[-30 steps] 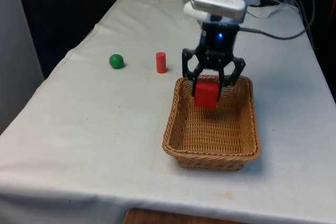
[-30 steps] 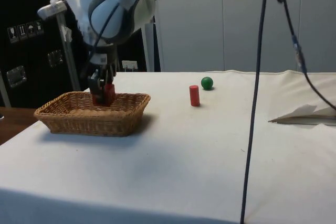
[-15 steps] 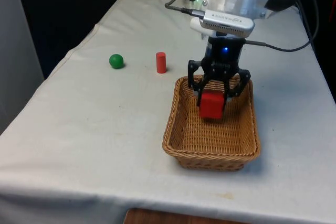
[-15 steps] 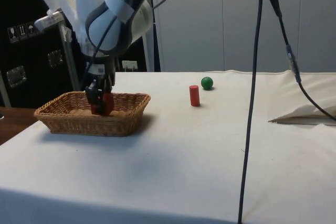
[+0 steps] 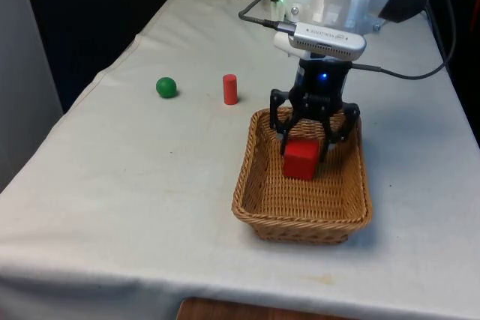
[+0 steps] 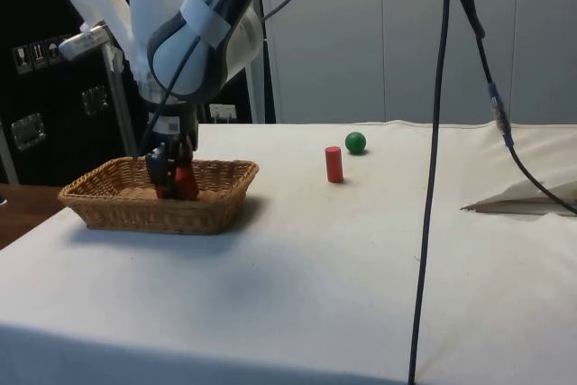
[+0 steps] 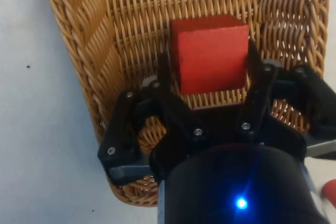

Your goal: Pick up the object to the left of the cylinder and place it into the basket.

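Basket (image 5: 255, 211) holds red cube (image 5: 301, 160), low inside, clamped between jaws of gripper (image 5: 307, 148). Release judged remaining. Beyond jaws, on cloth: red cylinder (image 5: 230, 89), then green ball (image 5: 166, 87) on its left, untouched, though task seems to mean ball.

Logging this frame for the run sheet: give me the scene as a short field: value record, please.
held object: red cube, between the fingers of the gripper
gripper position: lowered inside the wicker basket
cube vs basket: within the rim; contact with the woven floor cannot be told
basket location: on the table, towards the front view's right
red cylinder: upright on the cloth, outside the basket
green ball: on the cloth, to the front view's left of the cylinder, apart from it
task note: ball untouched
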Controlling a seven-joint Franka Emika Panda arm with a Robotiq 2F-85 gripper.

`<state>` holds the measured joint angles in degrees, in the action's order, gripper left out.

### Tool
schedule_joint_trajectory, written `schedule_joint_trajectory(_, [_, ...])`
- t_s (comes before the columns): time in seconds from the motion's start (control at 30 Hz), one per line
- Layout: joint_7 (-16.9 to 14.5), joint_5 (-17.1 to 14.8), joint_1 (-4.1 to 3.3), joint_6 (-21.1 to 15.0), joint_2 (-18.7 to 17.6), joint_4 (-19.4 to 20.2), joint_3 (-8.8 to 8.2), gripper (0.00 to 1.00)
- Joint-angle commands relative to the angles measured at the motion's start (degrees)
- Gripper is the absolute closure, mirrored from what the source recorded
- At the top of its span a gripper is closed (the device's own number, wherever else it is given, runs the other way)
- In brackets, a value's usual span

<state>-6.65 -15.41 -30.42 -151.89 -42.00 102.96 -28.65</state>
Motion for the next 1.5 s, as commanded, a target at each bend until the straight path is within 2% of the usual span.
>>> schedule_joint_trajectory(0.0, [-0.11, -0.23, 0.23, -0.23, -0.06, -0.11, 0.29, 0.65])
schedule_joint_trajectory(0.07, [-0.11, -0.23, 0.17, -0.23, -0.11, -0.11, 0.29, 0.46])
schedule_joint_trajectory(0.1, [-0.11, -0.23, 0.17, -0.23, -0.11, -0.11, 0.29, 0.26])
schedule_joint_trajectory(0.17, [-0.11, -0.23, 0.17, -0.23, -0.11, -0.06, 0.23, 0.07])
schedule_joint_trajectory(0.2, [0.0, 0.0, 0.0, 0.0, 0.0, 0.0, 0.0, 0.01])
schedule_joint_trajectory(0.43, [-0.11, -0.17, 0.17, -0.23, -0.11, -0.06, 0.23, 0.0])
schedule_joint_trajectory(0.5, [0.0, 0.0, -0.06, 0.0, 0.0, 0.0, -0.06, 0.0])
schedule_joint_trajectory(0.7, [-0.4, 0.52, -0.63, 2.18, 2.81, 0.17, -1.49, 0.0])
schedule_joint_trajectory(0.73, [-0.52, 0.17, -0.29, 1.95, 2.29, -0.23, -1.09, 0.0])
schedule_joint_trajectory(0.77, [-0.4, 0.63, -0.69, 2.58, 3.15, 0.11, -1.6, 0.0])
schedule_joint_trajectory(0.97, [-0.34, 1.55, -0.92, 4.41, 5.5, 0.0, -2.23, 0.0])
schedule_joint_trajectory(1.0, [-0.57, 1.15, -0.52, 3.72, 5.1, -0.11, -1.78, 0.0])
schedule_joint_trajectory(1.03, [-0.34, 1.66, -0.92, 4.64, 5.84, 0.0, -2.35, 0.0])
schedule_joint_trajectory(1.2, [-0.34, 2.58, -1.03, 6.42, 8.08, 0.23, -2.69, 0.0])
schedule_joint_trajectory(1.23, [-0.57, 2.12, -0.63, 6.3, 7.85, -0.17, -2.18, 0.0])
schedule_joint_trajectory(1.27, [-0.34, 2.75, -1.09, 6.7, 8.54, 0.46, -2.75, 0.0])
schedule_joint_trajectory(1.47, [-0.17, 3.95, -1.66, 7.1, 11.92, 3.5, -2.98, 0.0])
